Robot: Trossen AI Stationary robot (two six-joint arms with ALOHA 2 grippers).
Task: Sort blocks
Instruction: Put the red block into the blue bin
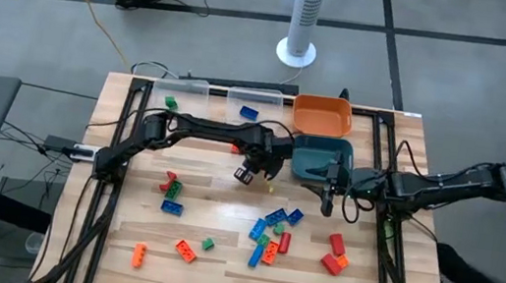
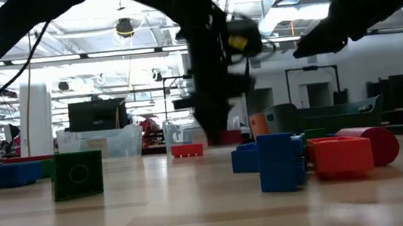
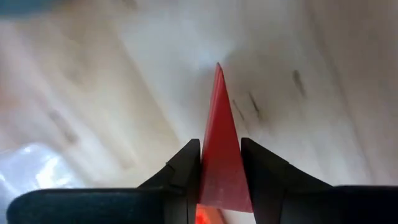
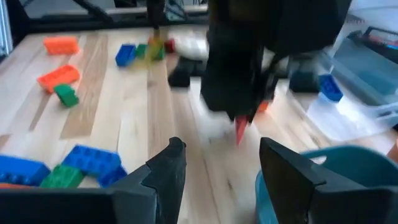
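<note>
Red block [image 3: 219, 155] hangs point-down, clamped in left claw [image 3: 221, 168]

We saw a red block [image 3: 221, 155], blue, green and orange blocks [image 1: 269, 238], a teal bin [image 1: 315, 155] and an orange bin [image 1: 322, 116].

Bare wooden counter [image 1: 216, 191] lies open between the small plastic studded blocks [image 1: 271, 241]. The dark teal bin [image 1: 321, 157] and both arms obstruct the centre rear.
</note>
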